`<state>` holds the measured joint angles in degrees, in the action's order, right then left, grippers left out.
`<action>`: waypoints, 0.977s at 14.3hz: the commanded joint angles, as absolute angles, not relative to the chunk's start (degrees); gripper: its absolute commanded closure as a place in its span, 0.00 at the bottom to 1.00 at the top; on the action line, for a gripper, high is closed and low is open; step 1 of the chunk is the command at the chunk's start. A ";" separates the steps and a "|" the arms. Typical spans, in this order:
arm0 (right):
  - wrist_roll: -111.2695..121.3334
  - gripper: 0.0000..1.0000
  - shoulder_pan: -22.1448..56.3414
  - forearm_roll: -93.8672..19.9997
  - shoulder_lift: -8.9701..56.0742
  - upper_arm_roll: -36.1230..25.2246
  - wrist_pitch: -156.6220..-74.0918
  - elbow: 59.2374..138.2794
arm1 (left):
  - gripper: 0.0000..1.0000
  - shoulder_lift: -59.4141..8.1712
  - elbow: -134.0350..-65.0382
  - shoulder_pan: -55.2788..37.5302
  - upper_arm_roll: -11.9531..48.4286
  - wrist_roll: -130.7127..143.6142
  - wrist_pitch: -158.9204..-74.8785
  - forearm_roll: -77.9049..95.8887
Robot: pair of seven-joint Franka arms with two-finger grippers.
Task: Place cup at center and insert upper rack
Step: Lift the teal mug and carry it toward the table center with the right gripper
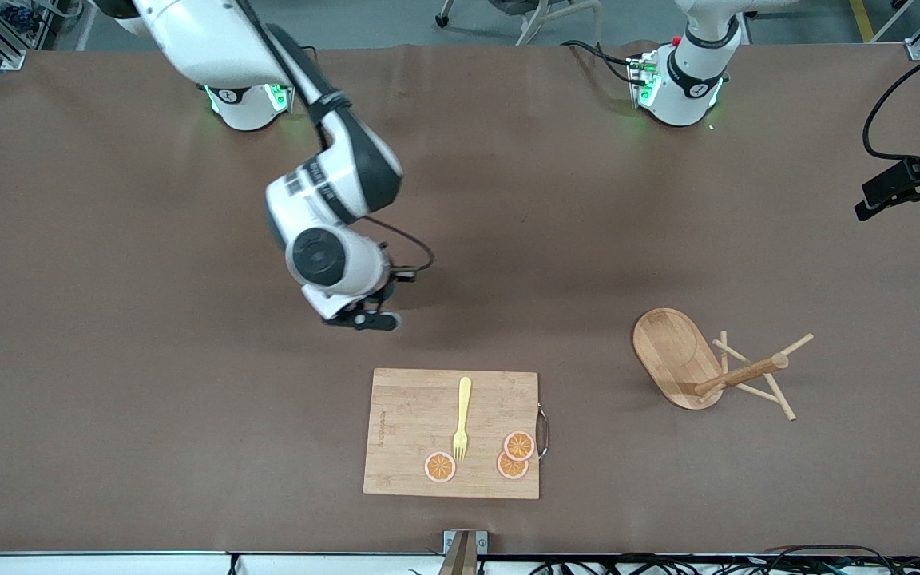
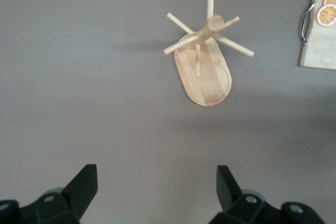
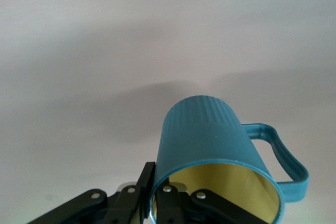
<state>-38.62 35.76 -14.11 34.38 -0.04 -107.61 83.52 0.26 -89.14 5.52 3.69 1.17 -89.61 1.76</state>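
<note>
The dark teal cup [image 3: 210, 135], yellow inside, hangs in my right gripper [image 3: 157, 181]. The gripper is shut on the cup's rim, one finger outside the wall and one inside, with the handle pointing away from the fingers. In the front view that gripper [image 1: 364, 319] hovers over the brown table just past the cutting board's edge that faces the robots, and the hand hides the cup. The upper rack [image 1: 695, 367], a bamboo mug tree, stands upright on its base toward the left arm's end of the table. My left gripper [image 2: 157, 174] hangs open and empty high above the table, with the rack [image 2: 205, 72] in its view.
A rectangular bamboo cutting board [image 1: 408, 431] lies near the front camera's edge, carrying a yellow fork [image 1: 461, 419] and three orange slices [image 1: 518, 445]. My black left gripper [image 1: 907, 188] juts in at the left arm's end. Brown table [image 1: 148, 359] spreads around everything.
</note>
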 commanded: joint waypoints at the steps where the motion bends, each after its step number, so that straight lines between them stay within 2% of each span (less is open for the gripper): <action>1: -49.19 1.00 43.04 -15.03 38.84 -0.88 -113.43 78.15 | 0.00 0.44 -88.68 5.89 3.69 0.79 -88.51 2.46; 6: -60.72 1.00 49.82 -15.12 43.32 -0.88 -124.00 76.12 | 0.00 -0.87 -89.03 5.80 3.78 0.70 -88.51 2.64; 8: -65.02 0.99 52.46 -15.21 46.39 -0.79 -127.34 72.80 | 0.00 -2.28 -88.94 5.54 3.95 0.70 -87.90 2.64; 10: -67.06 0.99 54.22 -14.94 50.08 -0.88 -127.71 67.87 | 0.00 -2.29 -88.77 5.10 4.22 0.79 -86.40 2.64; 14: -57.67 0.99 54.49 -14.50 51.24 -0.88 -127.44 66.36 | 0.00 -3.77 -88.77 5.54 4.31 0.70 -85.61 3.42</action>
